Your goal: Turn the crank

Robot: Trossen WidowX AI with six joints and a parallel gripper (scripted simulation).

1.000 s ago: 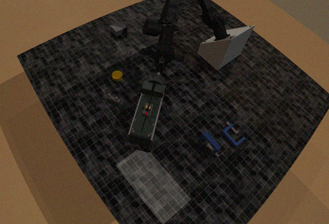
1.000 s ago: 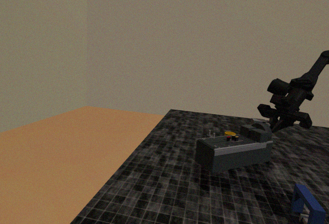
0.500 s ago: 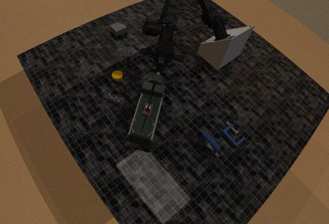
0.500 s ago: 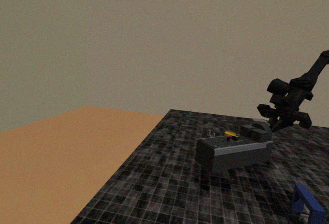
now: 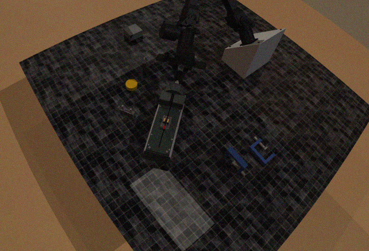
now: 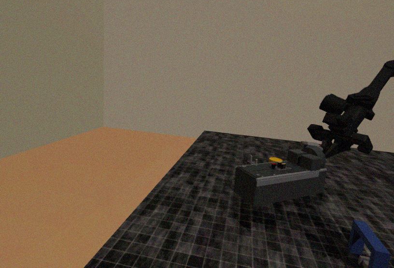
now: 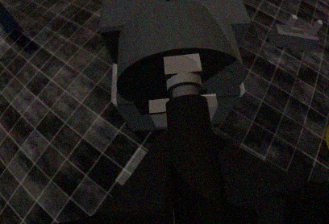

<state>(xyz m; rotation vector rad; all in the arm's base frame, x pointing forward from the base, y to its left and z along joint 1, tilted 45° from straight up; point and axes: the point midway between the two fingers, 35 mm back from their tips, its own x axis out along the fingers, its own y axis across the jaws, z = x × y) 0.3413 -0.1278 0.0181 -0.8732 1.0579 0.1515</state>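
The machine (image 5: 154, 140) (image 6: 280, 185) is a long dark box on the mat. A slide track runs along its top and a round crank housing (image 5: 175, 89) (image 6: 313, 148) (image 7: 172, 28) sits at its far end. The red pointer (image 5: 164, 127) (image 6: 274, 164) sits just past the two brass marks (image 5: 167, 120), on the side away from the crank. My gripper (image 5: 177, 78) (image 6: 325, 153) (image 7: 186, 101) reaches into the housing and is shut on the grey crank handle (image 7: 183, 83).
A yellow puck (image 5: 131, 84) and a small clear piece (image 5: 128, 110) lie left of the machine. A grey cube (image 5: 133, 31) is at the back. The arm's white base (image 5: 253, 53) stands at the right. Two blue brackets (image 5: 237, 160) (image 5: 262, 152) (image 6: 369, 246) and a translucent plate (image 5: 171, 206) lie nearer the front.
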